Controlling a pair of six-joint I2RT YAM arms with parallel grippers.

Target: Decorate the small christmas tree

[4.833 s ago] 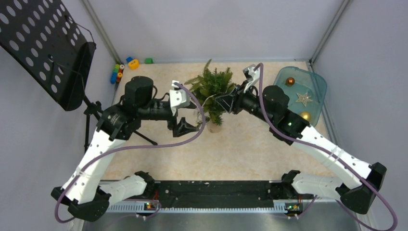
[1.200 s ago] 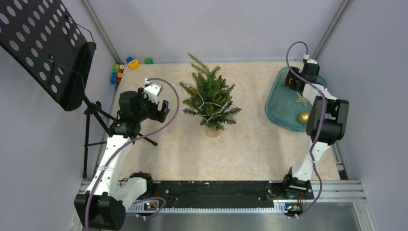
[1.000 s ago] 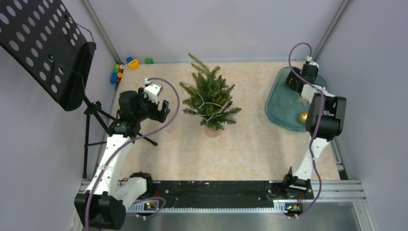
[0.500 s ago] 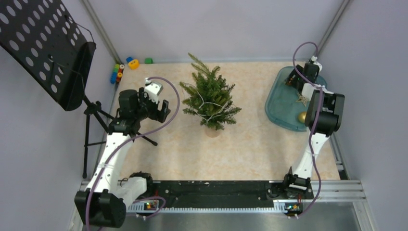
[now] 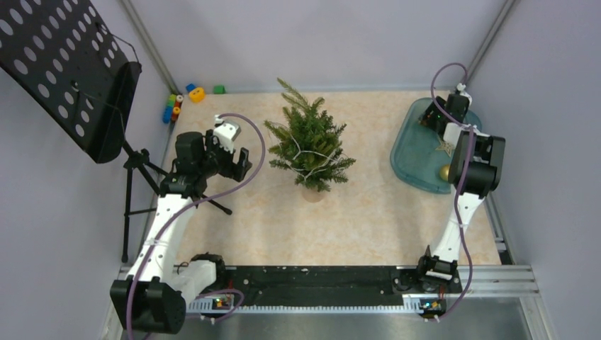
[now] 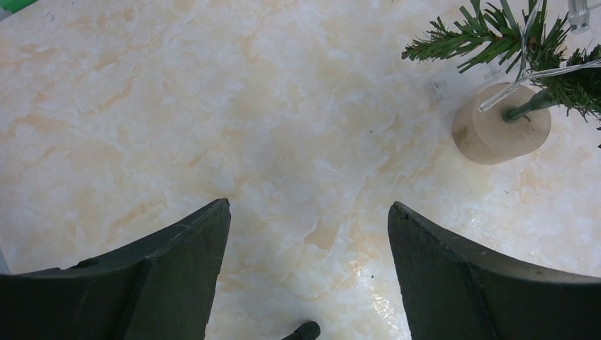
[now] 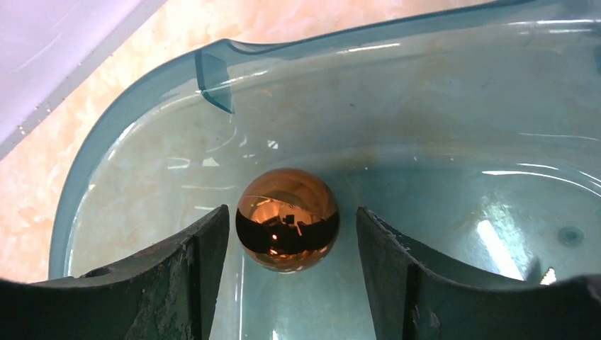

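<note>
small tree upright mid-counter, left hand idle, right hand around a copper ball in the tray

top view: the small christmas tree (image 5: pixel 310 145) stands upright at the middle of the counter (image 5: pixel 354 212), a thin white wire (image 5: pixel 306 151) draped through its branches; the left hand (image 5: pixel 237 161) hovers to its left, and the right hand (image 5: pixel 434 117) is down in the teal tray (image 5: pixel 407 152) at the far right. left wrist view: its jaws stand wide with nothing between them, and the tree's pale wooden base (image 6: pixel 502 131) sits ahead to the right. right wrist view: the jaws flank a shiny copper ball (image 7: pixel 287 218) with a gap on either side, so nothing is gripped. the tree looks light and tippy with springy needles, so hold it low on the trunk (image 6: pixel 526 108). the ball looks slick, perhaps brittle, so pinch its widest part gently.
</note>
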